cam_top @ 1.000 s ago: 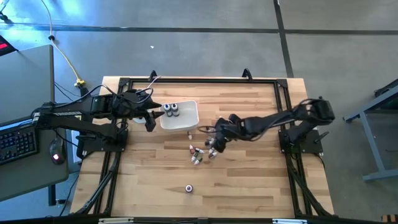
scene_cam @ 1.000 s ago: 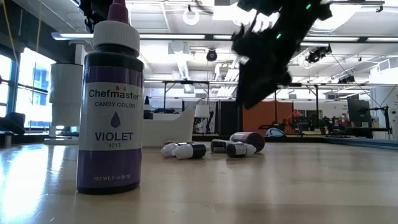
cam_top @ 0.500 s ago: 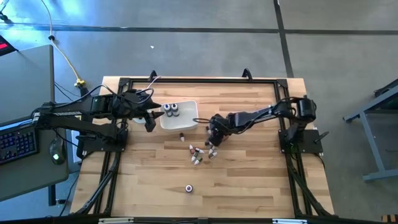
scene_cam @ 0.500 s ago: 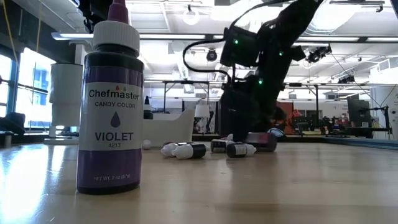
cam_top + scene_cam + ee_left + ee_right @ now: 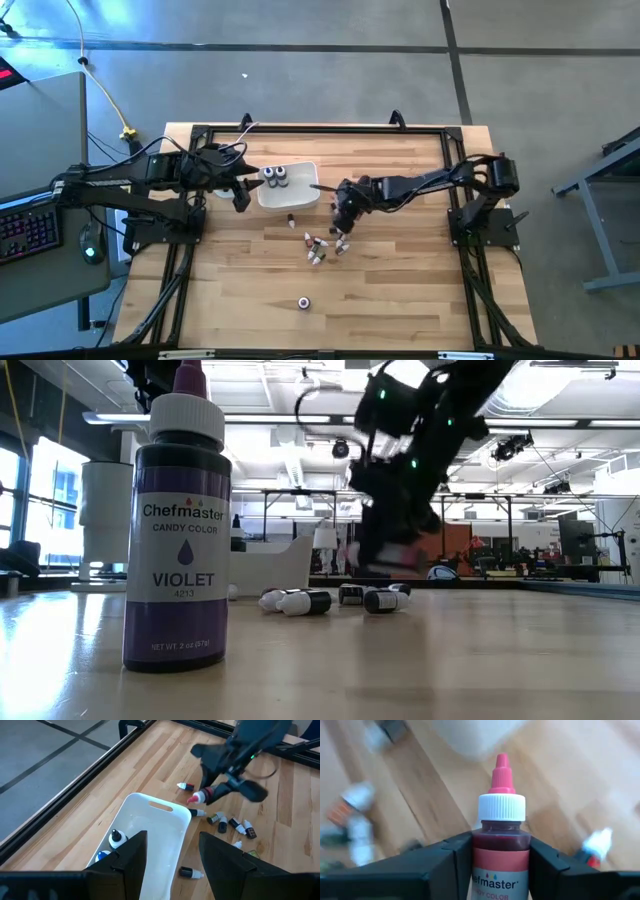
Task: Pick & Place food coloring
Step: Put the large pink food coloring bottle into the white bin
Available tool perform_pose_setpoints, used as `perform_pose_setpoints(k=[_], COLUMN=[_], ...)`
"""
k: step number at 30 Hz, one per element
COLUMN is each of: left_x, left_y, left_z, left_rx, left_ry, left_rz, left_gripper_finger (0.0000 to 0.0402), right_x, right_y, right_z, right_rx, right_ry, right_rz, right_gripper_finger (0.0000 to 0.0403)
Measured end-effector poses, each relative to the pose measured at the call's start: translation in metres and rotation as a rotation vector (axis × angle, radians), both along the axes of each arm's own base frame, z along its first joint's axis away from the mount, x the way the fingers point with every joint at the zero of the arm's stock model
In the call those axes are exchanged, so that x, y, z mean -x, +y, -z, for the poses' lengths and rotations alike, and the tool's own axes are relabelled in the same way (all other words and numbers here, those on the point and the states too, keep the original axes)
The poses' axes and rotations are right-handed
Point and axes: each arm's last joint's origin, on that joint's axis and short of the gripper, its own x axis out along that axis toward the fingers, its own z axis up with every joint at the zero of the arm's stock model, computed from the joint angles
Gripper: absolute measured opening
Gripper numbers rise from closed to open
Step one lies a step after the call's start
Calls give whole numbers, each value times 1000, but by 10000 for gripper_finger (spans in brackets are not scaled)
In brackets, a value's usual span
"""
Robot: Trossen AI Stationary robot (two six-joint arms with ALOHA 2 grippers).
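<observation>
My right gripper [image 5: 342, 212] hovers over the table's middle, just right of the white tray [image 5: 300, 195], shut on a red food coloring bottle [image 5: 500, 847] with a white cap and pink tip. My left gripper [image 5: 172, 860] waits open above the tray's left end. Two bottles [image 5: 275, 177] stand inside the tray. Several small bottles [image 5: 325, 245] lie on their sides in a cluster on the wood near the right gripper. A violet bottle [image 5: 178, 530] stands upright close to the table's near edge. My right gripper pinches the red bottle by its body [image 5: 500, 857], just below the white cap [image 5: 501, 807], one finger [image 5: 447, 862] on each side. The cap end sticks out past the fingertips, toward the tray [image 5: 150, 827]. The bottle [image 5: 202, 796] is lifted clear of the table, tilted.
A black frame rail [image 5: 320, 130] runs round the wooden table top. Single small bottles lie near the tray's edge [image 5: 186, 786] [image 5: 191, 873]. Bare wood stretches toward the table's near and right sides.
My right gripper came down onto the red bottle lying at the right end of the cluster and took hold of it. It then rose a little. The bottle is now lifted clear of the table; one small bottle by the tray's front edge shifted left.
</observation>
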Motion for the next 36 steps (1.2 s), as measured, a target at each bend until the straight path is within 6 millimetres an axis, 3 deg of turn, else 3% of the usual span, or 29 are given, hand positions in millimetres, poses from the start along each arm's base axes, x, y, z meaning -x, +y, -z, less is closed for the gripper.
perform_pose_setpoints(k=[8, 13, 20, 28, 36], left_x=[-6, -19, -43, -82, -96], left_y=[-1, -5, -11, -7, -6], left_z=[2, -2, -10, 8, 9], left_rx=[21, 19, 28, 2, -10], left_ry=[9, -56, -207, -179, -237], left_rz=[31, 236, 506, 457, 469], left_gripper_finger=[176, 176, 176, 176, 176], right_x=[-5, -15, -19, -20, -20], right_y=[15, 27, 31, 37, 39], right_z=[-59, -82, -90, -94, -93], right_rx=[158, 264, 226, 224, 235], right_ry=[-347, -572, -694, -739, -730], right_rz=[-165, -366, -443, -461, -477], right_gripper_finger=[135, 144, 142, 145, 144])
